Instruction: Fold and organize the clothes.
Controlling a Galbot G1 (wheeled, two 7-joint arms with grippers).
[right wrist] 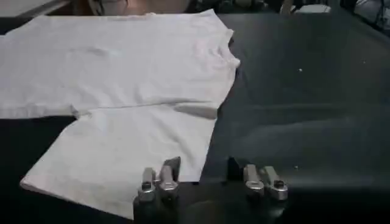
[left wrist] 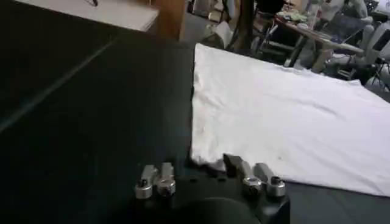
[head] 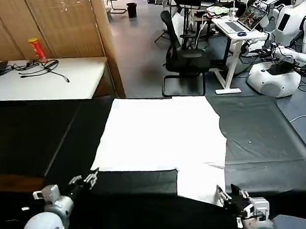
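At lower left of the head view, the left gripper (head: 91,178) hovers with jaws parted and empty, just beside the near left corner of the white T-shirt (head: 164,134), which lies spread flat at centre frame on the black table cover (head: 264,144). At lower right, the right gripper (head: 228,198) waits equally open and empty by the shirt's sleeve edge. Light, limp cotton like this will likely sag and wrinkle when lifted; corners and hems look like the surest holds.
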